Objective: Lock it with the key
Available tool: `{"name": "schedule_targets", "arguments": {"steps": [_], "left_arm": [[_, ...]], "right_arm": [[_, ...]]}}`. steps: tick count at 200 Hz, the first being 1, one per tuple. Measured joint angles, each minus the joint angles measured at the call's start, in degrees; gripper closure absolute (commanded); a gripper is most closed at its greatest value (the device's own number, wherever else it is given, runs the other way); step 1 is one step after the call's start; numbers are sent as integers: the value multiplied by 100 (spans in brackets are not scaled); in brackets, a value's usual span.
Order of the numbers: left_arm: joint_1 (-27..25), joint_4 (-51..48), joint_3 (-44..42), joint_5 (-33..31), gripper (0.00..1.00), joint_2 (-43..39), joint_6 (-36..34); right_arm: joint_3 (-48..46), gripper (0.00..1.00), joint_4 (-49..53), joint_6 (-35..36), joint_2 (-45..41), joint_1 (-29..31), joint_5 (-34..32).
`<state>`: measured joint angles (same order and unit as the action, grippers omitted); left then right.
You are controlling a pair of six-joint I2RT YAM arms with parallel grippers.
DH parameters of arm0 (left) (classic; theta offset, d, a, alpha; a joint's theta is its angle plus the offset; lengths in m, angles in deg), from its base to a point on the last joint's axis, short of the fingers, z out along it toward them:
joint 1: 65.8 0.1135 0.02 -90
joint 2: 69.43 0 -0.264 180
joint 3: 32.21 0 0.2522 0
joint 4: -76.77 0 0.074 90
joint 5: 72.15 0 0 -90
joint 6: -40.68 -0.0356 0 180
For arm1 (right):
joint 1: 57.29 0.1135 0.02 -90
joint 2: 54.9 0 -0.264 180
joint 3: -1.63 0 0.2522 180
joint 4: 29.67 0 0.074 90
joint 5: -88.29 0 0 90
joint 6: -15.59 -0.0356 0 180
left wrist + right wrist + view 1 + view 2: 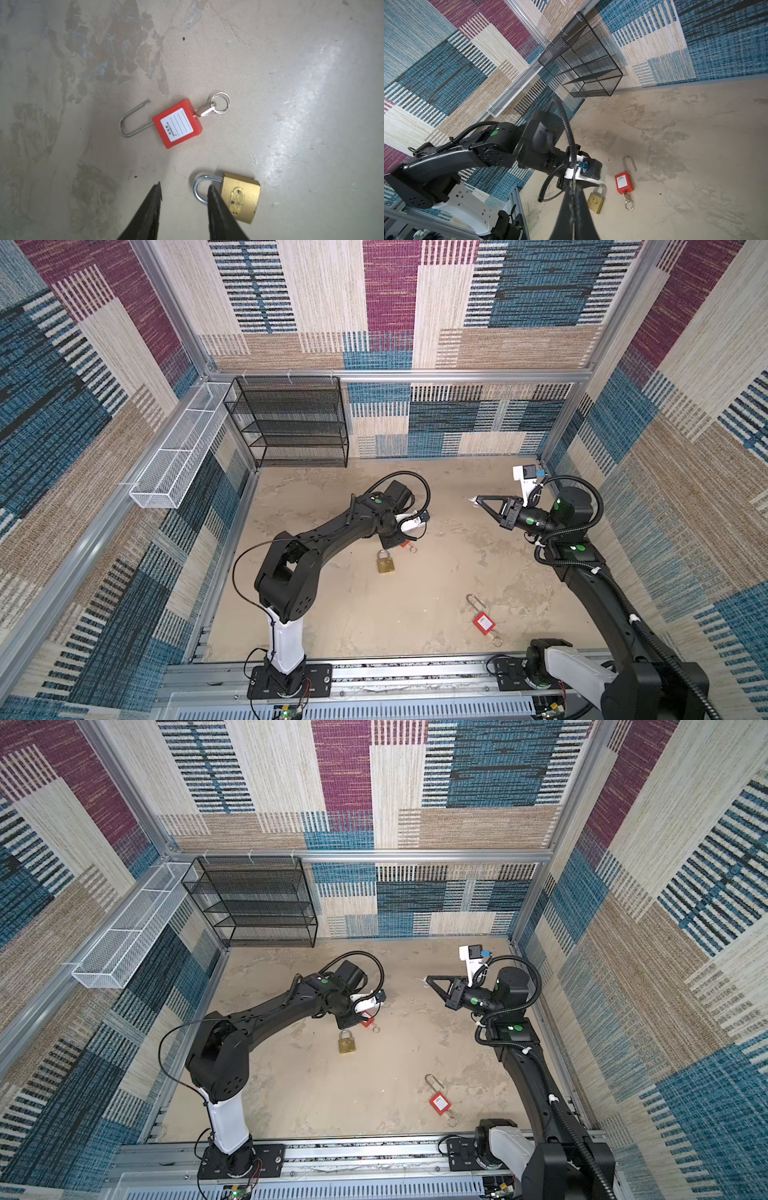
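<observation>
Across the sandy table (374, 614) you've got two arms, left arm (316, 531) and right arm (602, 593), one black mesh shelf (291, 423), one white basket (178, 456) and three padlocks. The left gripper (185, 185) is spread and empty beside the brass padlock (241, 197). The right gripper (478, 498) is pressed together, well apart. The red padlock (176, 123) lies label up, shackle open, with the key (202, 110) in its base and two rings (221, 102). Only the wrist views show you that key; only the top views show the second red padlock (484, 622).
</observation>
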<state>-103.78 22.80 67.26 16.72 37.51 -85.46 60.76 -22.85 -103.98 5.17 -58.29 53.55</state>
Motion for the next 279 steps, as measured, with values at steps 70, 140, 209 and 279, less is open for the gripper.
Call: {"name": "schedule_targets", "arguments": {"steps": [70, 140, 209, 279], "left_arm": [[-431, 317, -310, -433, 56, 72, 446], [-719, 299, -461, -1067, 55, 525, 439], [-785, 269, -560, -1217, 54, 651, 299], [-807, 262, -675, -1220, 54, 640, 186]], "right_arm": [[-140, 100, 151, 179, -205, -11, -184], [-140, 100, 168, 219, -85, -11, -162], [-140, 100, 166, 216, -24, -11, -125], [-140, 100, 157, 170, 35, -11, -118]]}}
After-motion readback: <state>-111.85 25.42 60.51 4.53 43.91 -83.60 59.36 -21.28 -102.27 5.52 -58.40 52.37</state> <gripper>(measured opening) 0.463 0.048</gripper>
